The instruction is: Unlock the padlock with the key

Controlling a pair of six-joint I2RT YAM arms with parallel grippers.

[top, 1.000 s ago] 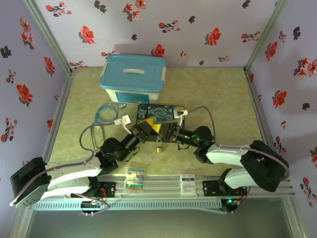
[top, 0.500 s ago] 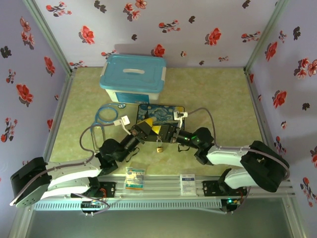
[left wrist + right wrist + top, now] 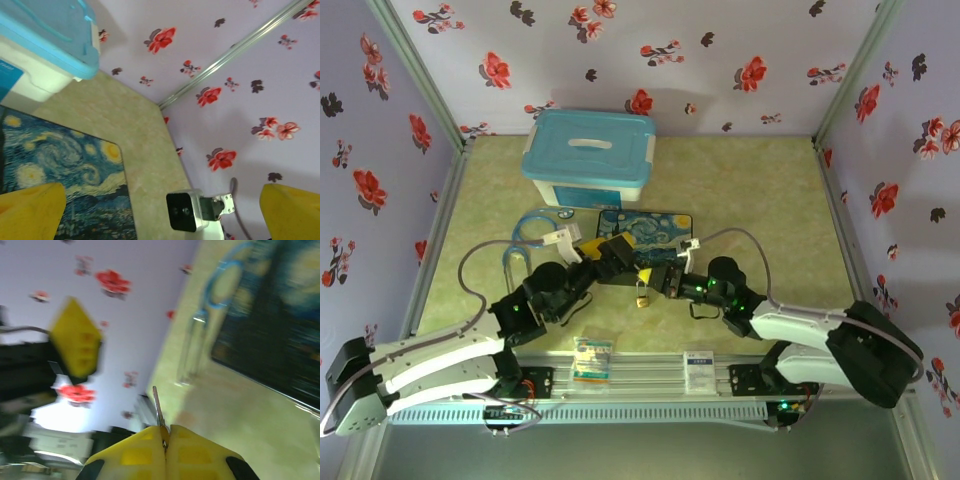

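Observation:
The small brass padlock (image 3: 641, 296) lies on the table just in front of the Starry-Night-printed box (image 3: 645, 227). My right gripper (image 3: 661, 281) is in the air well above the padlock, shut on the thin grey key (image 3: 158, 407), whose blade sticks out past the yellow fingertips (image 3: 145, 452). My left gripper (image 3: 617, 258) hovers over the box's near edge, above and left of the padlock. Its yellow fingers (image 3: 30, 210) stand wide apart with nothing between them. The padlock is hidden from both wrist cameras.
A blue-lidded white bin (image 3: 588, 158) stands behind the box. A blue stethoscope lies left of the box. Two small packets (image 3: 591, 360) sit on the rail near the arm bases. Flowered walls enclose the table.
My left gripper has gone from shut to wide open and has turned a little. The right arm has stretched lower, bringing its gripper closer to the padlock.

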